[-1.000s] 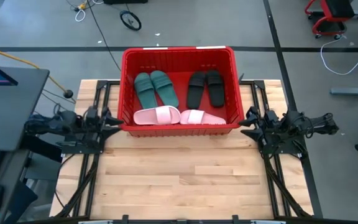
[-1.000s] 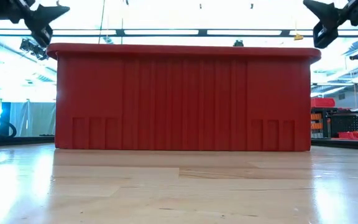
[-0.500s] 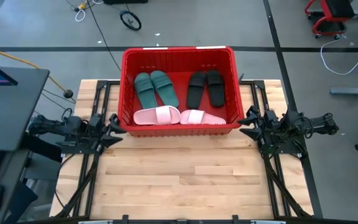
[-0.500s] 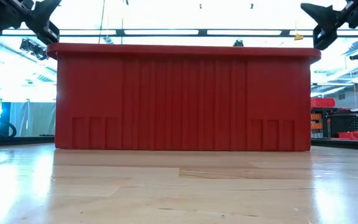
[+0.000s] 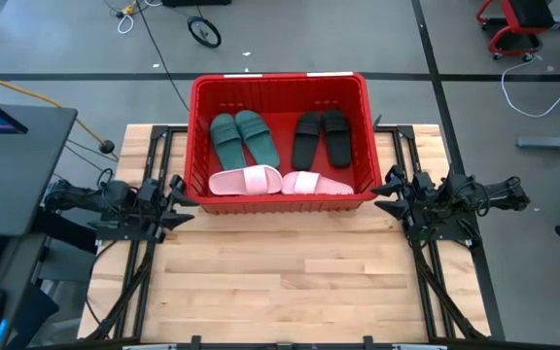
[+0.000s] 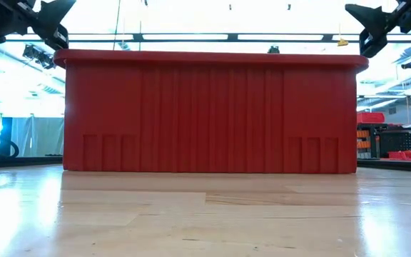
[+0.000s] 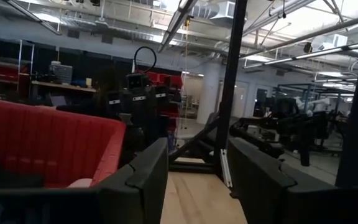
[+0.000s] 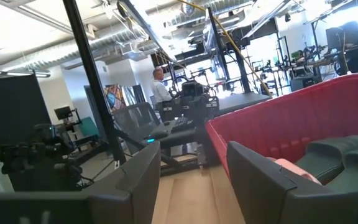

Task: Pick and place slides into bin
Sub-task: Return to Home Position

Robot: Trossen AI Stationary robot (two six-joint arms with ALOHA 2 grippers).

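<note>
Sitting all six in the bin, that's where the slides are. The dark green slides lie side by side at the far left and the black slides beside them at the far right, both pairs with their long axes running from near wall to far wall. The pink slides lie crosswise, end to end, along the near wall. None shows out on the table, so my read is there's no grab left and the job now is pulling the arms home. That turns on one thing: the bin stands square between the two grippers. The left gripper hangs just off the bin's near left corner, aimed inward, its fingers spread with nothing between them. The right gripper mirrors it off the near right corner, fingers spread too and empty. In the low view both ride at about rim height, outside the walls. Left is nearer the greens, right nearer the blacks, one pink apiece. Only the bin's thick rim and corners sit close to either set of jaws, so backing outward, away from the bin, looks the safe line. A person stands in the room beyond, well apart from the table.
</note>
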